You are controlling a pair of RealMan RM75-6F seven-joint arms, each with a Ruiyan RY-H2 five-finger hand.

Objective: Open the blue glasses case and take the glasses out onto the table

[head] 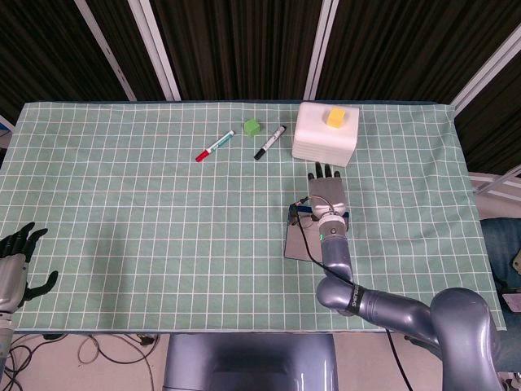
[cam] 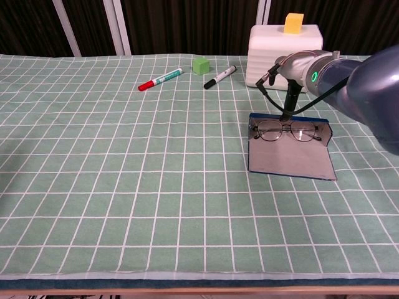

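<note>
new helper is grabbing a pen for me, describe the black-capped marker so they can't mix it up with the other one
Start at the white ribbed plastic box at the table's far side. Just left of it lies the white marker with a black cap, beside a small green cube. The other marker, further left, has a red cap.
</note>
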